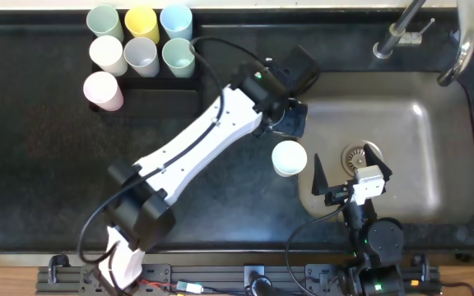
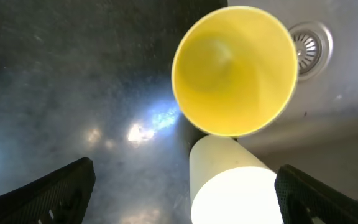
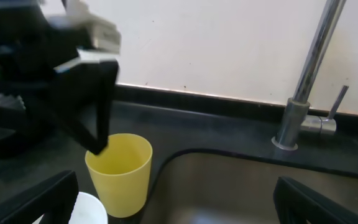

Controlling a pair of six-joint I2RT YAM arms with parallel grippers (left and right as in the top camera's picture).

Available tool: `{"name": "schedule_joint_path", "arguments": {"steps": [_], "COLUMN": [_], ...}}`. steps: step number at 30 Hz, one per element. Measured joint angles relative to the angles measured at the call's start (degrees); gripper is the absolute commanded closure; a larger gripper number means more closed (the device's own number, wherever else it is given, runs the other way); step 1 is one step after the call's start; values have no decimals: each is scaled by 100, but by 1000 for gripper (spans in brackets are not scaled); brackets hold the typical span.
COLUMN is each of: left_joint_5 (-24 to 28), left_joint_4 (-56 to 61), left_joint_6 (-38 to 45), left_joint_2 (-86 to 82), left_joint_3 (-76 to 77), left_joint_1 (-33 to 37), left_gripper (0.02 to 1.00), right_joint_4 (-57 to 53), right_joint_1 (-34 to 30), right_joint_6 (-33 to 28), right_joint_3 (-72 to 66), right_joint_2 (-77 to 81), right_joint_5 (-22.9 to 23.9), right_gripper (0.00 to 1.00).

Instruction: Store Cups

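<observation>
A yellow cup (image 2: 235,68) stands upright on the dark counter at the sink's corner, also seen as the yellow cup (image 3: 120,171) in the right wrist view. Beside it stands a white cup (image 1: 289,158), the same white cup (image 2: 235,180) lying closest to my left gripper (image 2: 185,193). That gripper is open and hovers over both cups. One of its black fingers (image 3: 95,118) hangs at the yellow cup's rim; contact is unclear. My right gripper (image 1: 348,164) is open over the sink, holding nothing.
A rack (image 1: 179,78) at the back left holds several pastel cups, with a pink cup (image 1: 103,90) in its front left slot. The steel sink (image 1: 434,131) and its drain (image 2: 312,43) lie to the right. A faucet (image 3: 303,93) rises behind the sink.
</observation>
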Motion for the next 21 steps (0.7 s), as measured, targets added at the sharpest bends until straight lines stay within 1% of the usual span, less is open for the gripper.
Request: {"name": "schedule_joint_path", "arguments": {"steps": [5, 7, 9, 14, 15, 17, 18, 20, 21], "left_joint_5": [-61, -101, -144, -321, -345, -365, -382, -428, -448], "left_joint_4": [214, 275, 345, 400, 452, 592, 645, 721, 752], "left_joint_6": [-133, -160, -203, -319, -337, -372, -385, -400, -413], "left_joint_2": [212, 291, 365, 601, 656, 743, 785, 828, 833], "left_joint_3": [0, 0, 2, 4, 4, 7, 7, 7, 7], "left_joint_1": [-2, -2, -2, 0, 0, 0, 0, 2, 2], "left_gripper": [71, 119, 194, 303, 345, 470, 509, 654, 706], "right_joint_4": [2, 0, 0, 0, 4, 0, 0, 4, -2], "right_joint_1": [0, 0, 0, 0, 0, 2, 2, 2, 0], "right_joint_6": [2, -2, 0, 0, 2, 0, 0, -2, -2], "right_joint_3": [0, 0, 0, 0, 0, 0, 0, 0, 0], "right_joint_2": [0, 0, 0, 0, 0, 0, 0, 0, 0], "right_joint_5": [2, 2, 4, 2, 4, 2, 4, 2, 2], "right_gripper": [5, 3, 3, 3, 5, 5, 3, 3, 5]}}
